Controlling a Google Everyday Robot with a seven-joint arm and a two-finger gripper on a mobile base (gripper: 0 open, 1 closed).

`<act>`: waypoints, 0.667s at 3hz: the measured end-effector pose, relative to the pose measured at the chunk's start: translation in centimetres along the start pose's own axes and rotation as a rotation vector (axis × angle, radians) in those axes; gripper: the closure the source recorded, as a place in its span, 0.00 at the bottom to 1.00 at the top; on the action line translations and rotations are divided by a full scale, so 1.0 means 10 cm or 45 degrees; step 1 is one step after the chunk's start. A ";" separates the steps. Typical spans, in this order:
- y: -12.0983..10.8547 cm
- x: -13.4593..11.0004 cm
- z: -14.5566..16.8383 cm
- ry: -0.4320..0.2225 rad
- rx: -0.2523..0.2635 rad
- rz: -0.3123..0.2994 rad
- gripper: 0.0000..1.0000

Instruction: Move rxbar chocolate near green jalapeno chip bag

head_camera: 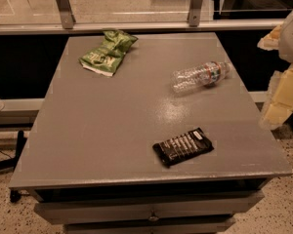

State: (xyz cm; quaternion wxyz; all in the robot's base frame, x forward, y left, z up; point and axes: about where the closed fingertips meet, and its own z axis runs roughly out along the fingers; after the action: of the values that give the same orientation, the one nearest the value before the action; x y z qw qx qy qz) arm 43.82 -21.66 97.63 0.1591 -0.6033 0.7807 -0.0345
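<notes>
The rxbar chocolate (182,146) is a flat black bar with white lettering, lying near the front right of the grey table (112,130). The green jalapeno chip bag (108,52) lies crumpled at the table's far left. My gripper (282,94) shows as pale white and yellow parts at the right edge of the view, beyond the table's right side. It is well to the right of and above the bar and touches nothing.
A clear plastic bottle (200,76) lies on its side at the table's far right, between the bar and the back edge. A glass railing with metal posts (63,6) runs behind the table. Drawers (151,211) sit under the front edge.
</notes>
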 end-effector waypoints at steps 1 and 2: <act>0.00 0.00 0.00 0.000 0.000 0.000 0.00; -0.01 -0.02 0.01 -0.038 0.001 -0.001 0.00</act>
State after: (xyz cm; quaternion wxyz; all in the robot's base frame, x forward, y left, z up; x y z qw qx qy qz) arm 44.00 -21.45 97.58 0.1707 -0.6041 0.7780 -0.0258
